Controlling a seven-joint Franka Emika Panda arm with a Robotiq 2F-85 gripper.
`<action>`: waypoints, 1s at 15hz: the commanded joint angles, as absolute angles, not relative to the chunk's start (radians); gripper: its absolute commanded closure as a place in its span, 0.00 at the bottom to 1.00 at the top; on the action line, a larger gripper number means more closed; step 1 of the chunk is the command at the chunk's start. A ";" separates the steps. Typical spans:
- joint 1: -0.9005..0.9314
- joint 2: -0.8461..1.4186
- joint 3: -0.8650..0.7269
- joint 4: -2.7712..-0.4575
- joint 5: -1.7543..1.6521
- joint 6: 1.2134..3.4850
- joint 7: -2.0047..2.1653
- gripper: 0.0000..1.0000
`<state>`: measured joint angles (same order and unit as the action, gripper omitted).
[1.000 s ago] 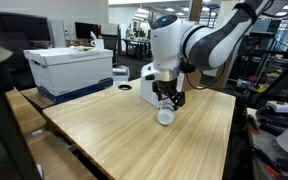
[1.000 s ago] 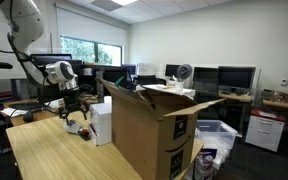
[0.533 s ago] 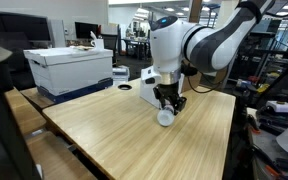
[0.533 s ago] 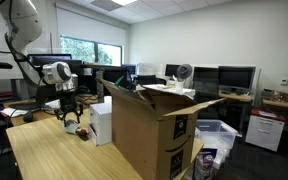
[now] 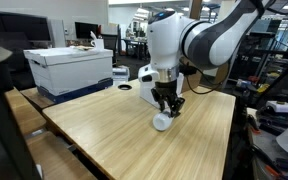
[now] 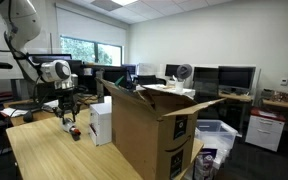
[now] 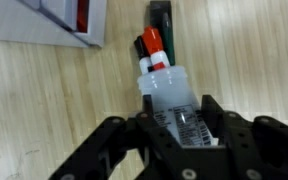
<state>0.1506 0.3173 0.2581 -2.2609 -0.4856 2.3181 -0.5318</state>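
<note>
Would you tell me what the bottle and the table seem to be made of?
Bottle: likely plastic, milky white and slightly translucent, with a smooth, dull sheen. Table: wood or wood-look laminate, pale with visible grain lines and a satin finish.

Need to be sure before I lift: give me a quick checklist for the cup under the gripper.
1. Cup between the jaws: ok. The white cup has its middle between the fingers of the gripper.
2. Firm grip: cannot tell. Pad contact is not visible.
3. Contents secure: not ok. The markers stick out of the cup's mouth, and the cup seems to lie on its side.
4. Clearance from the white box: ok. It lies apart from the cup.
5. Cup supported: ok. It rests on the table.
</note>
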 commanded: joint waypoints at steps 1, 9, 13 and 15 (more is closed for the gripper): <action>0.164 0.340 0.276 -2.265 -0.409 2.344 -0.565 0.76; 0.154 0.323 0.269 -2.291 -0.358 2.389 -0.563 0.23; 0.123 0.315 0.256 -2.334 -0.312 2.458 -0.573 0.02; 0.110 0.315 0.249 -2.352 -0.299 2.483 -0.571 0.00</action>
